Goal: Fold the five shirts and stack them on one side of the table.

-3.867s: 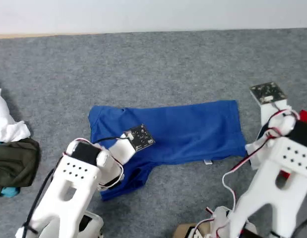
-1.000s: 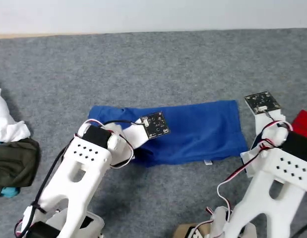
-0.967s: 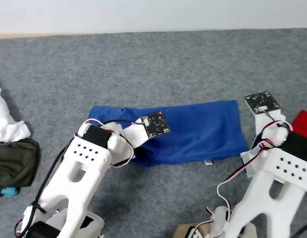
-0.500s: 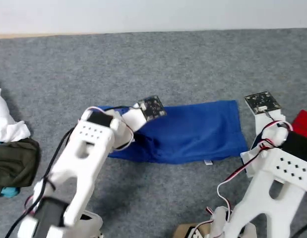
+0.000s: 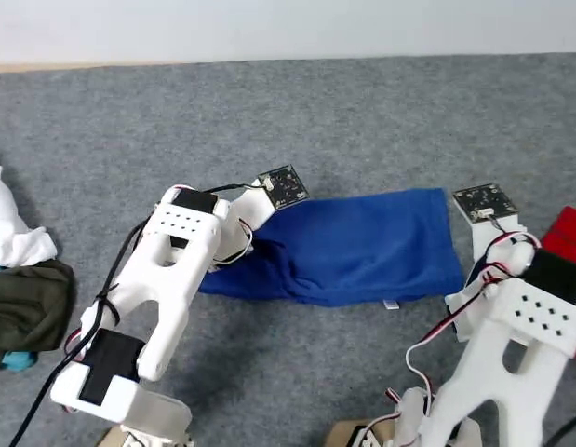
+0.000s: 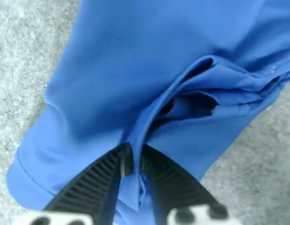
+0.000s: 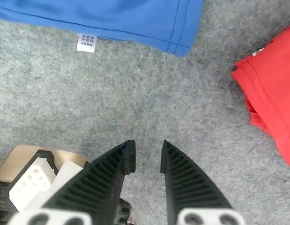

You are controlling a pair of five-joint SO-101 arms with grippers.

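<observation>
Left pincer (image 6: pixel 132 161) clamped on a raised fold at the bunched end of the blue shirt (image 5: pixel 362 247); shirt lies on the table (image 5: pixel 315 112). Right pincer (image 7: pixel 145 159) narrowly parted, empty, just off the shirt's other end. Folding in hand, likely; next you carry that fold across, flat.

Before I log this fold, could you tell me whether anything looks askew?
The blue shirt is bunched rather than flat at the end where the left end effector pinches a fold; nothing else stands out.
</observation>
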